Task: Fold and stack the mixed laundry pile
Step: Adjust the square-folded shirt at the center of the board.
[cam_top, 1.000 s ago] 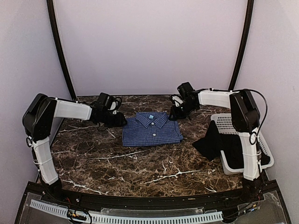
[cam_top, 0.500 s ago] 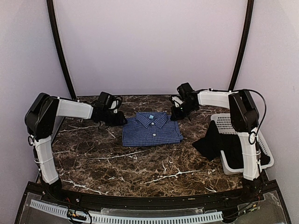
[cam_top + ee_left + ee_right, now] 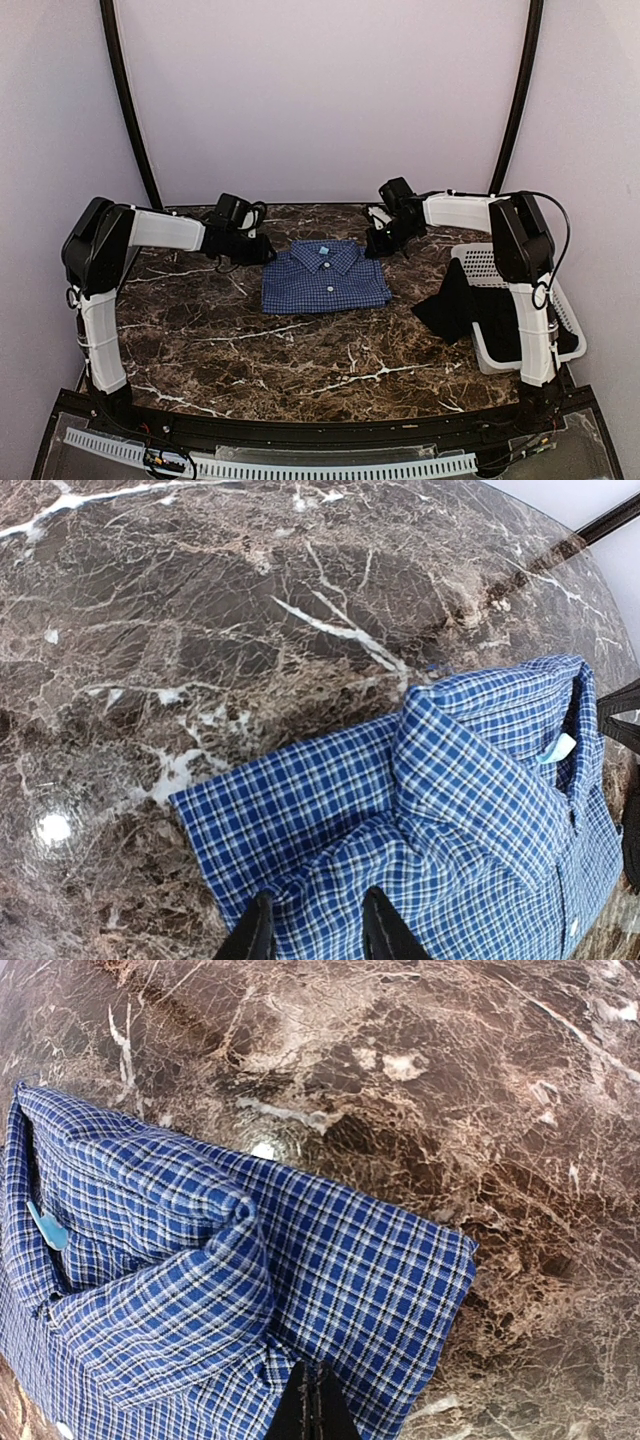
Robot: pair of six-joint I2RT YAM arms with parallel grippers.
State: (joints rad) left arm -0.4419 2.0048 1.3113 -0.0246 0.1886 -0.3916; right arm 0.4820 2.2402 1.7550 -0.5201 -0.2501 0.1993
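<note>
The blue-and-white check shirt (image 3: 325,280) lies folded, collar up, on the marble table at center back. My left gripper (image 3: 268,254) is at its left shoulder. In the left wrist view the gripper (image 3: 316,932) is open, its two fingertips pressing on bunched shirt cloth (image 3: 470,810). My right gripper (image 3: 375,245) is at the shirt's right shoulder. In the right wrist view it (image 3: 313,1400) is shut, with the shirt cloth (image 3: 340,1260) puckered at its tips. The black garment (image 3: 458,300) hangs out of the basket onto the table at right.
A white perforated basket (image 3: 497,356) stands at the table's right edge, the black cloth draped over its near-left side. Black frame posts (image 3: 135,130) rise at the back corners. The marble tabletop (image 3: 300,350) stretches in front of the shirt.
My left gripper has slid right onto the shirt's left shoulder. The right gripper and the shirt have stayed where they were.
</note>
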